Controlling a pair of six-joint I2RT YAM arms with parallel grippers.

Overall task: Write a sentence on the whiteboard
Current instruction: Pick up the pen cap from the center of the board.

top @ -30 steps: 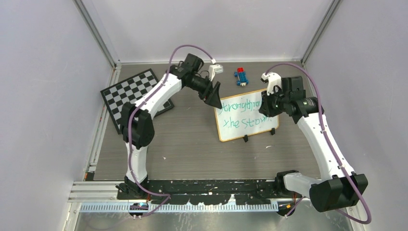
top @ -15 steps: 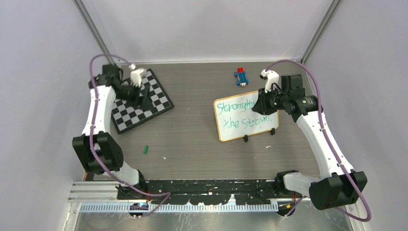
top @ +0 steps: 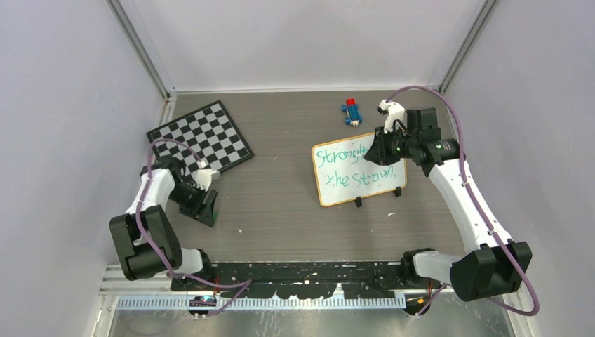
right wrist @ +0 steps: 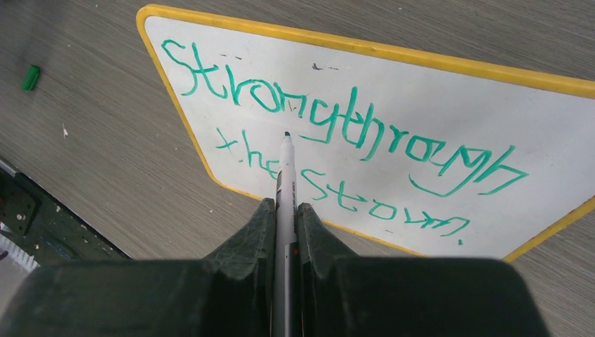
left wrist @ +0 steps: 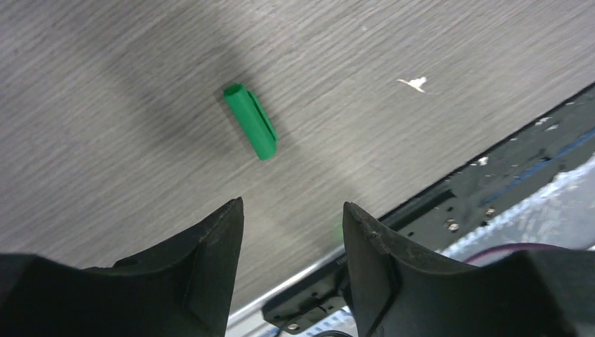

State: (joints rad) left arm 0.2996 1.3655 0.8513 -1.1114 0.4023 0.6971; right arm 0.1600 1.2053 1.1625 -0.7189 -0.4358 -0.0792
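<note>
Two arms are mine to steer here. Closest to me, far to the left of the whiteboard (top: 330, 196), my left fingers (left wrist: 291, 232) hang over the desk (left wrist: 105, 84). They are spread apart with nothing in them. A little green cap (left wrist: 250, 121) lies on the desk just ahead of them. I think it is the lid of the marker. My guess is that the left fingers are there to pick it up, so the marker can be closed.

Next, my right fingers (right wrist: 284, 214) are squeezed tight on the marker (right wrist: 285, 168). It pokes straight out so its tip points at the whiteboard, just under the top line of writing. I cannot tell if the tip touches.

The sentence (right wrist: 337, 130) is in green. The top line reads "Strongthrough", all run together. The line under it reads "the storm". It looks finished to me.

Farther off than the whiteboard sit some red and blue toy blocks (top: 352, 112). Far to its left lies a checkerboard (top: 200, 137). I don't think either is needed for writing.
</note>
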